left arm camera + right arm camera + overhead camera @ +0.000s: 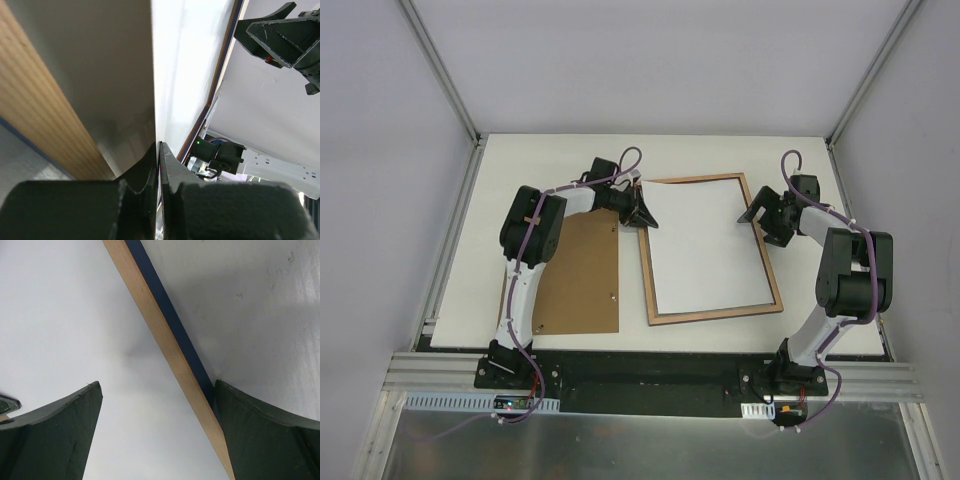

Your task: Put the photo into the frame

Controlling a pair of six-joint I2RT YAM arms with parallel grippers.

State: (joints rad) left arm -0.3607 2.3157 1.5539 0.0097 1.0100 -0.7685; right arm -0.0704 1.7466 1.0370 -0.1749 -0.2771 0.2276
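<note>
And here's the frame [720, 314], lying back-up in the middle of the table [720, 150], wood side showing. The photo [705, 245] is laid inside it, white reverse up, so the print itself is out of sight.

The left gripper [642, 210] is at the far-left corner, and the left wrist view settles it: its fingers [145, 167] are pinched tight on the sheet's thin edge. That looks like a steering hold, a corner grip to nudge the paper square inside the rails.

Over on the far right, the right gripper [758, 213] sits astride the frame's right rail, jaws spread wide with nothing clamped. One finger [55, 430] hangs over the white paper. The other [265, 435] is on the table side, right against the rail's navy edge. Judging by that, it's bracing the frame so it doesn't slide while the left arm adjusts. Whether the sheet is fully down in the recess can't be told from here.

The board [575, 275] lies flat just left of the frame, under the left arm. The table is plain white and matte, with a few faint scuffs near the rail. Pale grey walls close in on three sides, with metal posts [440, 70] running up the far corners.
</note>
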